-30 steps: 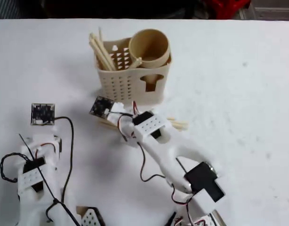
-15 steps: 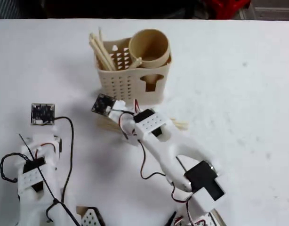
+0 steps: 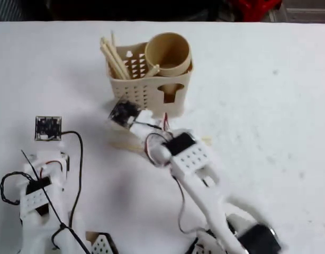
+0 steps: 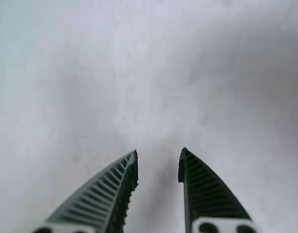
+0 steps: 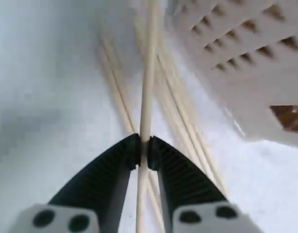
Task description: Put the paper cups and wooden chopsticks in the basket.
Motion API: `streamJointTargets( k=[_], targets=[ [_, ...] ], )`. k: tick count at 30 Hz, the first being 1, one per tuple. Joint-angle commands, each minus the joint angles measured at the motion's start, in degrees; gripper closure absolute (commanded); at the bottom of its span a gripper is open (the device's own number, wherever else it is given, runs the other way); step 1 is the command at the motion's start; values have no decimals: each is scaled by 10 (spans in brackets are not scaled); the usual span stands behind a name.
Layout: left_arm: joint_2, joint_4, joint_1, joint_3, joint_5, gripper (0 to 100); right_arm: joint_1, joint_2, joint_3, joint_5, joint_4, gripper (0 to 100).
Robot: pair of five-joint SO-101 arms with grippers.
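Right gripper (image 5: pixel 143 151) clamped on one chopstick (image 5: pixel 149 68); the stick runs straight out between the jaws. More chopsticks (image 5: pixel 180 116) lie loose on the table (image 5: pixel 47 73) beneath, just beside the basket (image 5: pixel 246 68). Right arm (image 3: pixel 197 161) stretched forward, wrist near the basket front. Basket holds a cup (image 3: pixel 168 53) and a chopstick bundle (image 3: pixel 112 55). Left gripper (image 4: pixel 157 162) parted a little, holding nothing, over bare table.

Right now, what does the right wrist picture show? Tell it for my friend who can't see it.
Two black fingers are shut on one wooden chopstick that points straight away from the camera. More chopsticks lie on the white table, close to the pale basket with rows of holes.
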Motion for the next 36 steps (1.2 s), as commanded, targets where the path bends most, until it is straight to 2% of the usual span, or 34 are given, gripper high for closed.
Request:
streamJointTargets(
  k=[1,5,10,15,20,25,32,36],
  targets=[
    [-14,-6,0,-4,-4,846,4,-153,-18,-63,1,981],
    [-14,-6,0,-4,-4,846,7,-217,-104,-71,4,982],
    [-14,-6,0,-4,-4,846,4,-176,-257,-72,-29,982],
    [-14,-6,0,-4,-2,846,6,-62,-387,-108,-138,981],
    [-14,-6,0,-4,-2,846,4,51,-453,-129,-261,981],
    [-14,-6,0,-4,-2,846,7,98,-447,-129,-325,981],
    [-14,-6,0,-4,-2,846,5,87,-288,-129,-476,982],
    [-14,-6,0,-4,-2,846,7,81,-209,-129,-524,982]
  ],
)
